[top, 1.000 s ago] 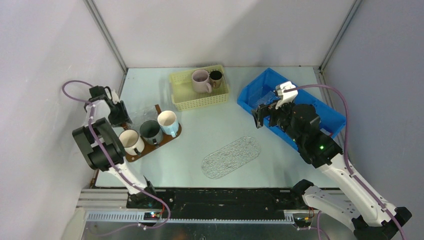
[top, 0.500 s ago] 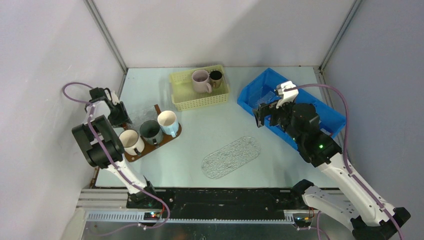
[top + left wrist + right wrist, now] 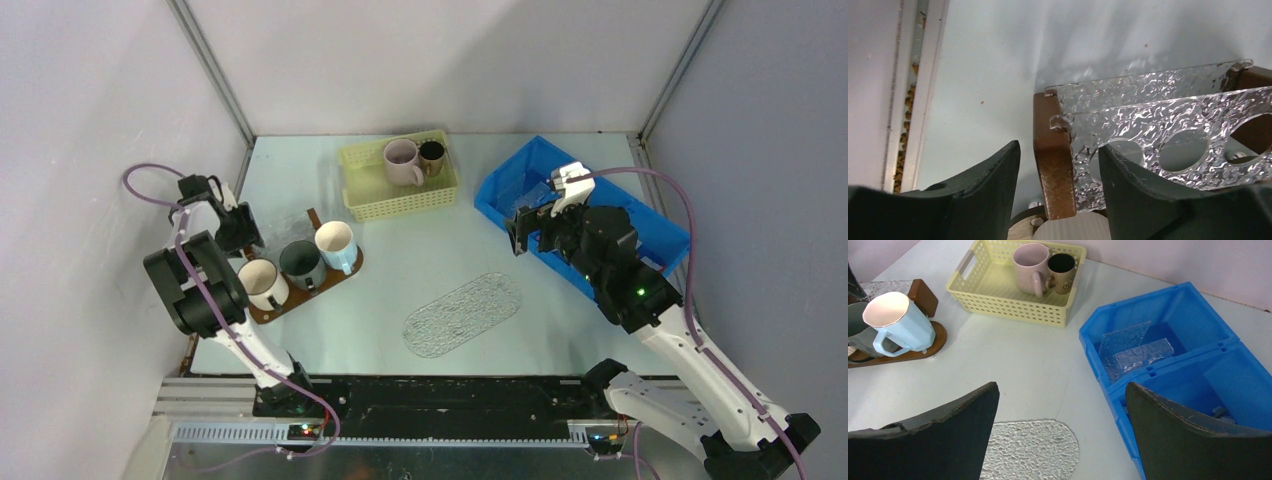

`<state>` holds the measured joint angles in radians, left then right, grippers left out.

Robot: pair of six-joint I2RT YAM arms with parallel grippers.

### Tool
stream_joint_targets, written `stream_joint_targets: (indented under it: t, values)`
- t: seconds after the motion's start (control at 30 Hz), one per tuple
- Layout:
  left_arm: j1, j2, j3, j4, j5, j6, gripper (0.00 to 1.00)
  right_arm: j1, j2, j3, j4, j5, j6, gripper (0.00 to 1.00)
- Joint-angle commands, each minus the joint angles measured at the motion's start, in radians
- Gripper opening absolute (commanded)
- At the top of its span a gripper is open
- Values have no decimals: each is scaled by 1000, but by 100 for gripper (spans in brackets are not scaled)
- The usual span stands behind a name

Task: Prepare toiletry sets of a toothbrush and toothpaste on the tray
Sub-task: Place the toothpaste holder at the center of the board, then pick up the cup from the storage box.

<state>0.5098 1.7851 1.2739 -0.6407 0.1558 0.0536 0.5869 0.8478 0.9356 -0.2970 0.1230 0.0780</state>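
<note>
Tray (image 3: 462, 314) (clear, oval) lies on table (image 3: 420, 245) inside grey walls (image 3: 450, 60).

No legible text, labels, brands, numbers or signs on anything in any view.

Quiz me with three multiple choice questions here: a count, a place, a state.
1. How many mugs sit on the wooden stand? A three, B two, C five.
2. Where is the pink mug? A wooden stand, B yellow basket, C a gripper.
3. The right gripper is: A shut on a mug, B shut on a tube, C open, empty.
Answers: A, three stand there; B, it sits in the basket; C, fingers wide apart, nothing between.
</note>
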Motion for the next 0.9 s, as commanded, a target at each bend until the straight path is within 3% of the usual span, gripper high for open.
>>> stream_joint_targets:
  t: [0.0,0.2,0.43,0.87]
  values:
    - [14,-88,41,-23,-33,8,67,-3,-9,1,29,-15,-8,99]
    - [13,-165,91,-57,-39,-14,83,-8,-18,2,28,-15,-12,99]
    - [-47,-231,203,-82,-3,-143,90,-27,-28,3,2,-10,-4,99]
    - [-421,-143,412,-12,-60,-480,89,-37,-18,3,-12,-11,41,100]
